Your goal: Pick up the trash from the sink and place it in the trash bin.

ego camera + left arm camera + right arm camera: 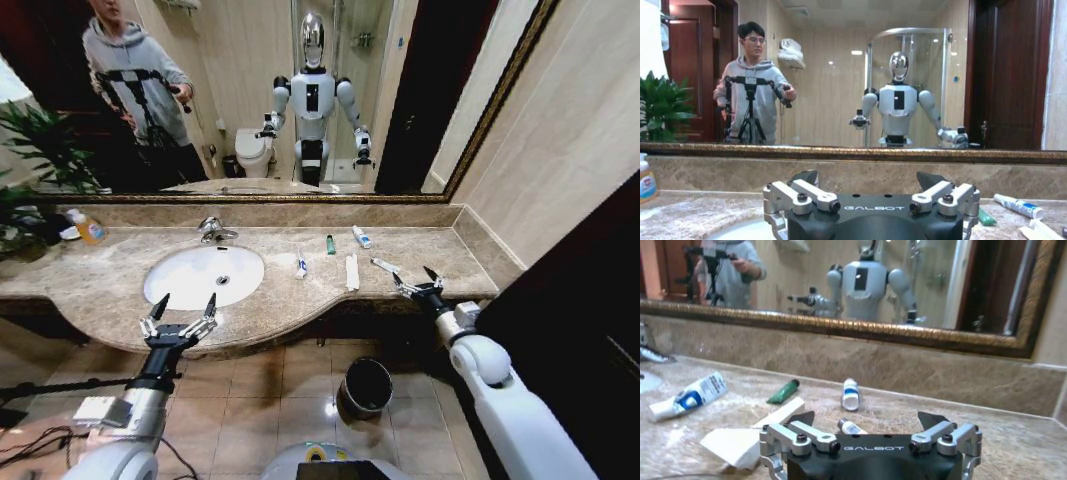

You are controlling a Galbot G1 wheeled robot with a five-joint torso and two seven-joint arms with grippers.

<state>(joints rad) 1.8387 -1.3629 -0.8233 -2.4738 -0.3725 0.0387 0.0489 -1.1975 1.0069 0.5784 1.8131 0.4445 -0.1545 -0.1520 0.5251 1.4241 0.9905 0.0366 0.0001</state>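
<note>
The sink [165, 285] is a white oval basin in a beige marble countertop [440, 255]. The trash lies on the counter to its right: a white-blue mini tube [301, 265], a tiny dark-green bottle [330, 244], another white-blue tube [361, 236], a long white wrapper [351, 271] and a small white tube [385, 266]. My right gripper [413, 276] hovers open just right of that small tube [851, 427], with the wrapper [750, 437] beside it. My left gripper [187, 302] is open at the counter's front edge, before the basin. The black trash bin [366, 387] stands on the floor below the counter.
A chrome faucet [212, 230] rises behind the basin. An orange bottle with a white cap [88, 228] and a plant [35, 150] sit at the far left. A wide mirror [250, 100] backs the counter; a dark door [590, 300] stands at the right. Cables [40, 440] lie on the tiled floor.
</note>
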